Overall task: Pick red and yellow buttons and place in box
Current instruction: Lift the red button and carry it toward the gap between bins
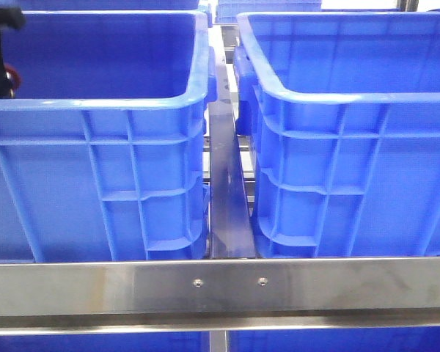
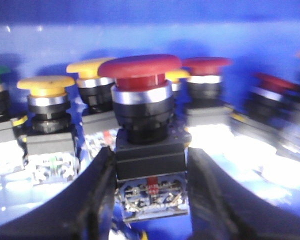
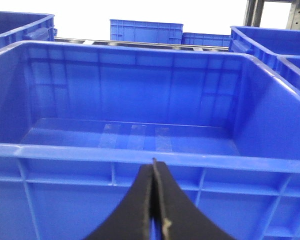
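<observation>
The left gripper [image 2: 150,165] is seen clamped on the black body of a red button [image 2: 140,67], inside the left crate [image 1: 95,103]. Behind it, yellow buttons [image 2: 45,85] and further red ones stand crowded. A neighbour could be snagged on lifting. The right gripper [image 3: 153,200] is held closed and empty before the box [image 3: 140,155], which appears bare inside.

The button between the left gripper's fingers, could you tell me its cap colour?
Red, best seen in the left wrist view: button.
</observation>
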Controlling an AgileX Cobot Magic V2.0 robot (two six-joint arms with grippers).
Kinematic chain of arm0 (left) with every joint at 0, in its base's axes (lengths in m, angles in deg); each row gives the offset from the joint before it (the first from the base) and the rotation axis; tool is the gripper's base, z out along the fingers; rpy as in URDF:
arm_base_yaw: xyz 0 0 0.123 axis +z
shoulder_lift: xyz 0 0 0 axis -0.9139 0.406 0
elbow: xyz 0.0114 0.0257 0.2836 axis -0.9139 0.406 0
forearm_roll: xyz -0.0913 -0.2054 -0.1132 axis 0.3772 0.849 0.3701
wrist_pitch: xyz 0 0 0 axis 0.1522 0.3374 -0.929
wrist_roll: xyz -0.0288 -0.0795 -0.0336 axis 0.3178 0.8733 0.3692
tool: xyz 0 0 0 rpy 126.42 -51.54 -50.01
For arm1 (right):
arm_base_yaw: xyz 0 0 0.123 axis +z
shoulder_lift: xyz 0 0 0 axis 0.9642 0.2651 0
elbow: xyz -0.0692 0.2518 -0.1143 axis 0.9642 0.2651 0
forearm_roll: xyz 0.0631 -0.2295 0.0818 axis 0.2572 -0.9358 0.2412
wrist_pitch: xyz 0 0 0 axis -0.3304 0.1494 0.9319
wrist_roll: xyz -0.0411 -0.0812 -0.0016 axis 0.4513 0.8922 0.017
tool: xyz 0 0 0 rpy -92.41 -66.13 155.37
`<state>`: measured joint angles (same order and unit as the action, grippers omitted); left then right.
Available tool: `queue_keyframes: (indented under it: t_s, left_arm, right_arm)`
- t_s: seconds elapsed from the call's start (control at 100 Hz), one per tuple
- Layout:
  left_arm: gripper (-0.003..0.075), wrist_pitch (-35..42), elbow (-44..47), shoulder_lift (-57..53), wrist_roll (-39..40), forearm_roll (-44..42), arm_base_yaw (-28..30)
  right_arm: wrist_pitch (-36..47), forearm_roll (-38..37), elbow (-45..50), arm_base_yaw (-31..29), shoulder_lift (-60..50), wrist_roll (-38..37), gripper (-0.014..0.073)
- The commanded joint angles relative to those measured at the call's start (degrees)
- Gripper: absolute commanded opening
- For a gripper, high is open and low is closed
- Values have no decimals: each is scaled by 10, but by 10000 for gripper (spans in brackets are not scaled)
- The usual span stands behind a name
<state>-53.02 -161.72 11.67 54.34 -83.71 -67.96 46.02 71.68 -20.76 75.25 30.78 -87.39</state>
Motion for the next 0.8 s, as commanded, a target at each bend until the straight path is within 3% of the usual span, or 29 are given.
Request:
queue_keyframes:
  t_s: [0.0, 0.24, 0.58, 0.79]
  left_arm:
    - [-20, 3, -16, -53, -25, 31, -4]
    - [-20, -24, -4, -121, -78, 46, -26]
    - [-20, 28, 112, -222, -84, 70, -103]
    - [-20, 55, 132, -257, -88, 73, -174]
  right_arm:
    - [42, 1, -10, 0, -13, 0, -68]
    - [42, 1, -10, 0, -13, 0, -68]
    - [42, 1, -10, 0, -13, 0, -68]
    - [42, 1, -10, 0, -13, 0, -68]
